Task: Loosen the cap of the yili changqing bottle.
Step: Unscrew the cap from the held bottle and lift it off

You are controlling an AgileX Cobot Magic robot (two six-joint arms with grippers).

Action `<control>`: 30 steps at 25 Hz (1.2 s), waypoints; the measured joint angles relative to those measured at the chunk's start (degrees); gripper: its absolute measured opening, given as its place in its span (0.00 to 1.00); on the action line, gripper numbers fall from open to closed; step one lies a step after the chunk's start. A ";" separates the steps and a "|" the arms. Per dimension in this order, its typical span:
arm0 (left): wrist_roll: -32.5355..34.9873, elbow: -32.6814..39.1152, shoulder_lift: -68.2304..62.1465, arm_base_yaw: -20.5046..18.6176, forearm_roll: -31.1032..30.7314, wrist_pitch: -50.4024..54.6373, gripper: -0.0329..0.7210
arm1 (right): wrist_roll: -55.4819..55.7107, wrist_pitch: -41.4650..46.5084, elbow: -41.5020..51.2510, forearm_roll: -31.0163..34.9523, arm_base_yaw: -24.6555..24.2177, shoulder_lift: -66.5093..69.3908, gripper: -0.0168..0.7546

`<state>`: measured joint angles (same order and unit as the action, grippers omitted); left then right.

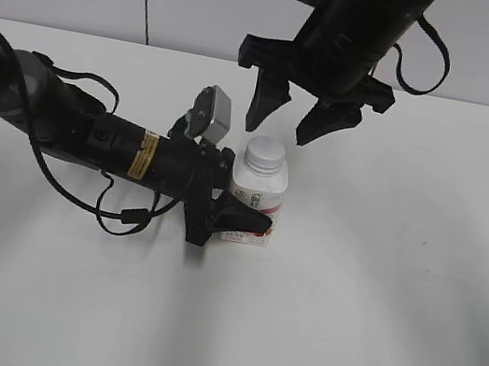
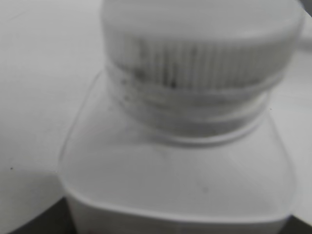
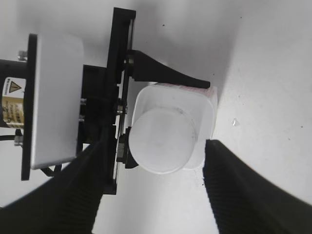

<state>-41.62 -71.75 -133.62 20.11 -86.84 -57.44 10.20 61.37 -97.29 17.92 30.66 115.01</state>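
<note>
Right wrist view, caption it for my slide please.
Open right gripper above the cap; left gripper holds the bottle.

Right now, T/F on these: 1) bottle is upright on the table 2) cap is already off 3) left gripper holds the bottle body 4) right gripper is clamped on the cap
1) The bottle stands upright on the table. True.
2) The cap is off. False: it sits on the neck.
3) The left gripper holds the bottle's body. True.
4) The right gripper is clamped on the cap. False: it hovers open above it, fingers clear.
</note>
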 joint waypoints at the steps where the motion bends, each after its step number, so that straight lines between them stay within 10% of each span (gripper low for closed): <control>1: 0.00 0.00 0.00 0.00 0.00 0.00 0.56 | 0.15 -0.13 0.00 0.00 0.00 0.00 0.67; 30: -0.33 0.00 0.00 0.00 -0.05 0.00 0.56 | 0.99 -1.14 0.00 2.19 0.00 3.20 0.67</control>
<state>-41.95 -71.75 -133.62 20.11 -86.89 -57.44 11.19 60.23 -97.29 20.11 30.66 118.21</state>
